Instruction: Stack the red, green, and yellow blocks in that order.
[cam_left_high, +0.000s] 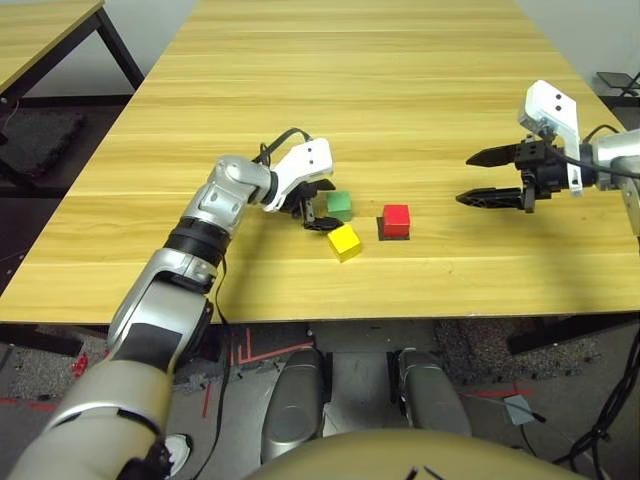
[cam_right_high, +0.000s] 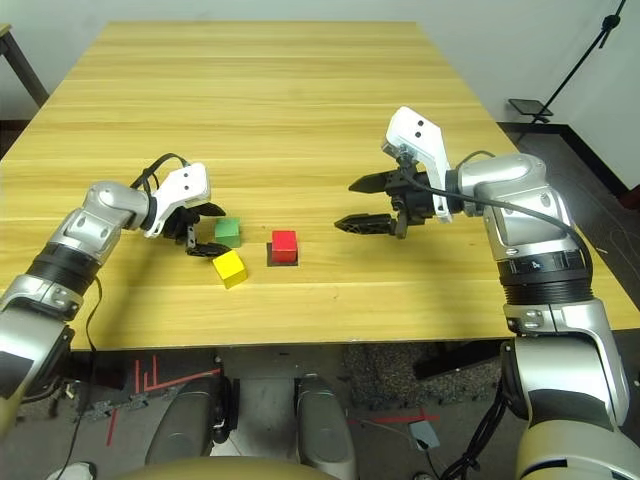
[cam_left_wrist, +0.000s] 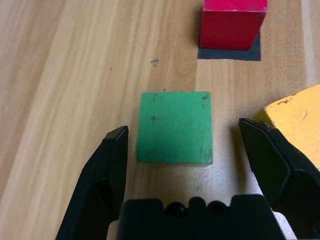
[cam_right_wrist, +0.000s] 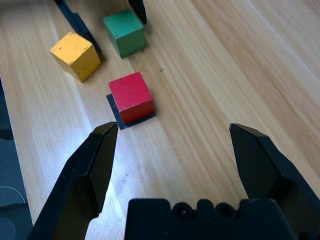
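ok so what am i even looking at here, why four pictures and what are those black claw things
It is a two-armed humanoid robot at a wooden table. The two wide pictures come from cameras in its head, looking down over its silver arms. The two close-ups come from a camera on each wrist, looking out between that arm's two black fingers, which are the claws you see.

On the table lie three small cubes: a red block sitting on a flat black patch, a green block and a yellow block. None is stacked yet.

The left gripper is open, low at the green block, one finger on either side of it; the left wrist picture shows gaps between fingers and block. The right gripper is open too, held off to the side of the red block. Nothing is held.
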